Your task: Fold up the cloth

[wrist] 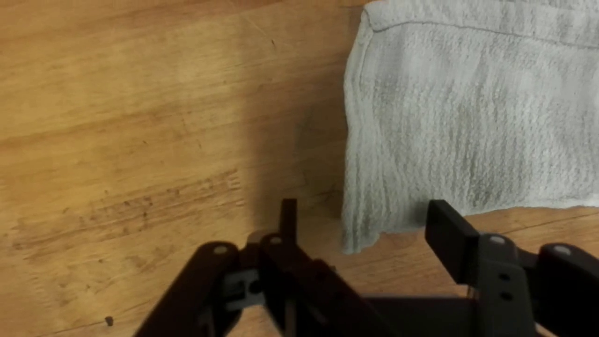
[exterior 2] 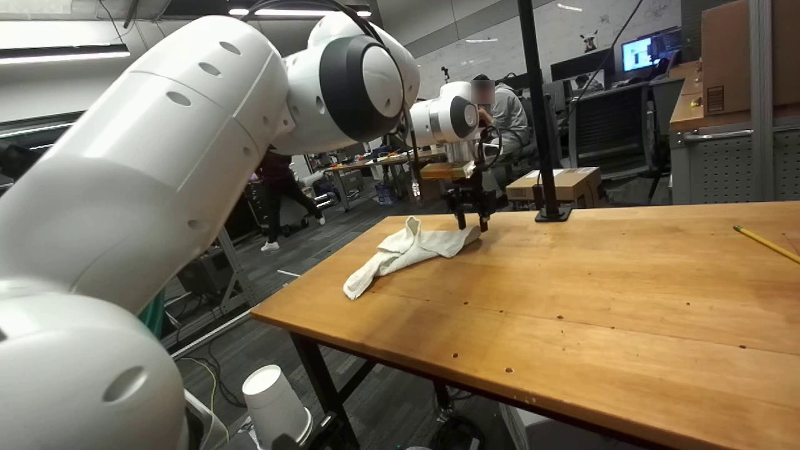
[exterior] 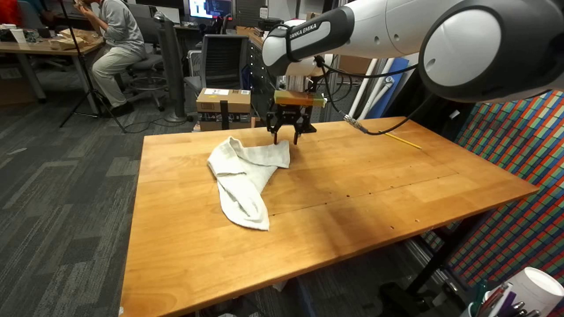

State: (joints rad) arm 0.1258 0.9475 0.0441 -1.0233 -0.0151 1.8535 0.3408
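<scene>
The white cloth lies crumpled and partly folded over itself on the wooden tabletop, with one end stretching toward the table's front and another toward my gripper. In an exterior view the cloth shows a small raised peak near its far side. My gripper points straight down at the cloth's corner by the far table edge. In the wrist view the jaws stand apart, and the cloth's corner lies between the fingertips. Wood shows around the corner, and neither finger is pressed shut on it.
A yellow pencil lies on the wooden table, well away from the cloth. A black post stands on a base at the table's edge near my gripper. A cardboard box sits beyond that edge.
</scene>
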